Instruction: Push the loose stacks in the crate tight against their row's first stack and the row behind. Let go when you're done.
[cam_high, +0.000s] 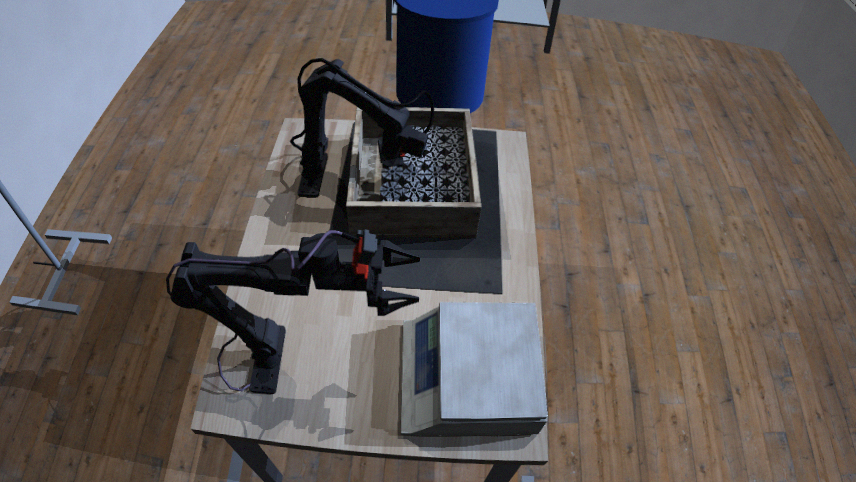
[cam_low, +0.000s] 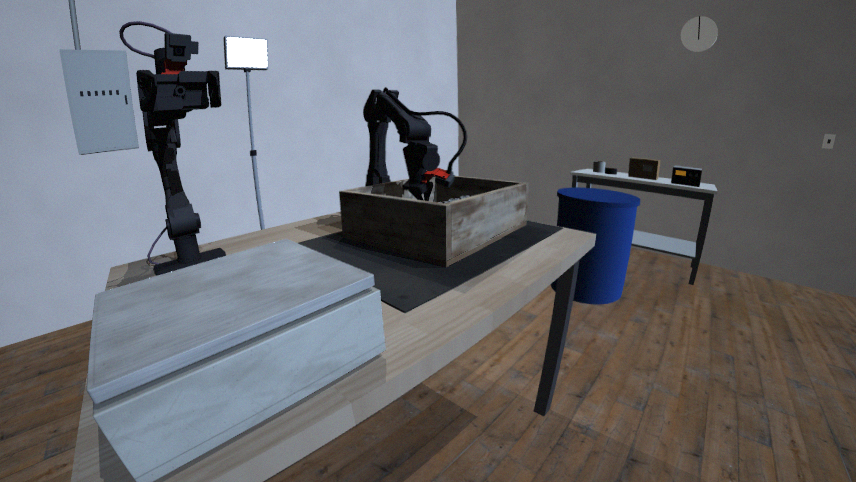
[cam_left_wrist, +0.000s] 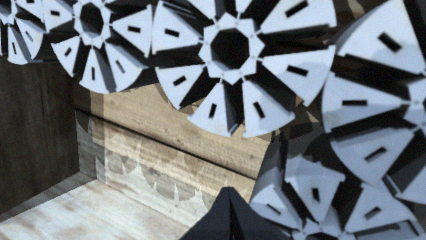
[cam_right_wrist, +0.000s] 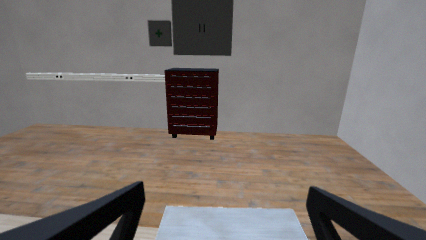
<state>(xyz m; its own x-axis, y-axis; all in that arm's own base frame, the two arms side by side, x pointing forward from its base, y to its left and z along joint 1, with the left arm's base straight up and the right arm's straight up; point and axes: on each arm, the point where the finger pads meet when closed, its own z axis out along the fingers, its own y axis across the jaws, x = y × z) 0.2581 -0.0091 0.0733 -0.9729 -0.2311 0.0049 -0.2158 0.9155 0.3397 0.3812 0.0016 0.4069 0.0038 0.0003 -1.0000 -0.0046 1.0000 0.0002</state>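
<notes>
Your white-topped stacks (cam_high: 446, 179) (cam_left_wrist: 220, 95) stand inside the wooden crate (cam_high: 413, 205) (cam_low: 486, 215) (cam_left_wrist: 35, 125), on a dark mat (cam_high: 479, 269) (cam_low: 407, 293). Your left tool (cam_high: 392, 161) (cam_low: 424, 197) (cam_left_wrist: 227, 196) reaches down beside them, fingers together, holding nothing. Your right tool (cam_high: 417, 279) (cam_low: 179, 91) (cam_right_wrist: 225, 193) hangs above the counter (cam_high: 323, 359) (cam_low: 473, 311) (cam_right_wrist: 20, 222), fingers wide apart, near the scale (cam_high: 488, 359) (cam_low: 233, 317) (cam_right_wrist: 232, 225).

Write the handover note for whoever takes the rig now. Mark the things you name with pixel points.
Left gripper (cam_high: 392, 161) (cam_low: 422, 197) (cam_left_wrist: 230, 192): shut, nothing held, down in the crate (cam_high: 413, 221) (cam_low: 395, 230) (cam_left_wrist: 37, 120) beside a stack (cam_left_wrist: 320, 195).
Right gripper (cam_high: 419, 278): open, empty, outside the crate.
Stacks: stand in rows in the crate, bare strip along one wall.
Done: cannot confirm any row is tight.
Left: check for gaps, finish pushing, withdraw left.
</notes>
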